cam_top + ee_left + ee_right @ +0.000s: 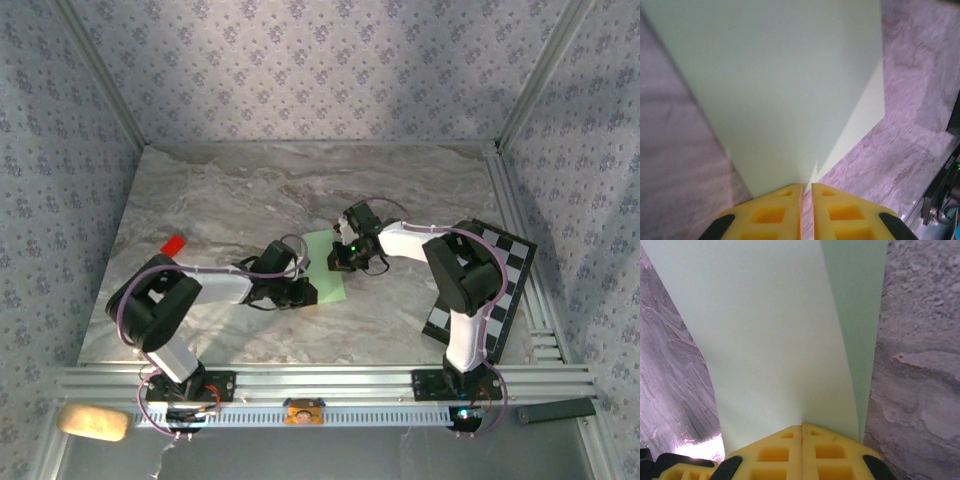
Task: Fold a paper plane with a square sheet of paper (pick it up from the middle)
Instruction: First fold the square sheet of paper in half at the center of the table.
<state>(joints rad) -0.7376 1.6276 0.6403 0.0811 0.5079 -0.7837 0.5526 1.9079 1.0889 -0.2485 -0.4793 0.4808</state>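
— Seen from above: sheet of paper [327, 268] mid-table, flanked by left gripper [297, 291] and right gripper [347, 262]. Red piece [173, 245] well off to the left, checkered board [515, 265] at the right edge. Could not read the jaws from there.

— Read them from the wrists. Left: yellow fingers [775, 212] at the sheet's raised edge, hairline slit between. Right: pressed together, pinching the sheet, with a darker under-layer alongside. Far corners cut off in both.

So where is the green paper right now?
In the top view the green paper sits near the middle of the table, held by the right pincer, with the left pincer at its edge, left of the checkered board.
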